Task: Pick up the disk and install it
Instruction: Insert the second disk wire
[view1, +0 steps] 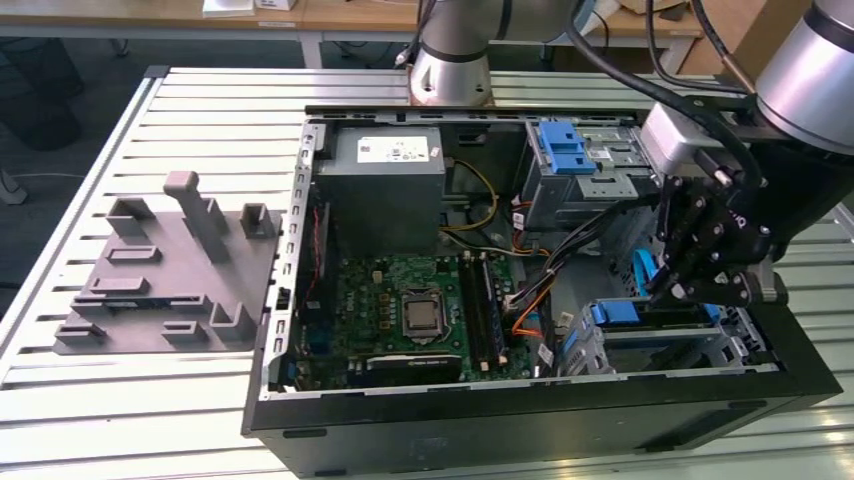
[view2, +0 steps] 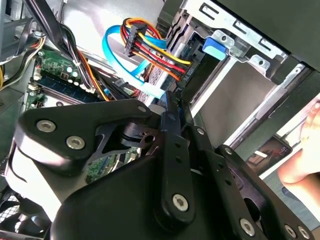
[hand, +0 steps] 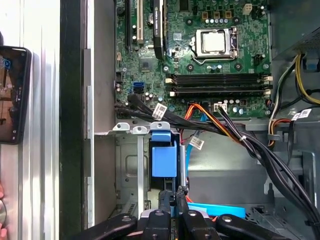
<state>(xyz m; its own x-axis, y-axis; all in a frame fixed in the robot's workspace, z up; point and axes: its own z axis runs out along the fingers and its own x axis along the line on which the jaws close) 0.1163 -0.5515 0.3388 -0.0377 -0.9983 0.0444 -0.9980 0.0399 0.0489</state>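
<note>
The disk is hidden from me. My gripper (view1: 671, 292) hangs inside the open computer case at the exterior view's right, over the lower grey drive cage (view1: 674, 345). Both wrist views show its black fingers pressed together, shut, with nothing visible between them (hand: 173, 196) (view2: 170, 102). The tips point at the cage (hand: 127, 165) just past its blue plastic latch (hand: 164, 155) (view2: 216, 47). A flat light-blue data cable (view2: 112, 50) (view1: 646, 272) loops right beside the fingertips. A bundle of red, yellow and black power wires (view2: 155, 55) runs into the cage.
The case holds a green motherboard (view1: 414, 305), a grey power-supply box (view1: 380, 170) and a second cage with a blue latch (view1: 587, 160). Black cable bundles (hand: 260, 150) cross near the gripper. A grey fixture (view1: 167, 270) sits on the slatted table. A phone (hand: 12, 95) and a hand (view2: 305, 160) are just outside the case.
</note>
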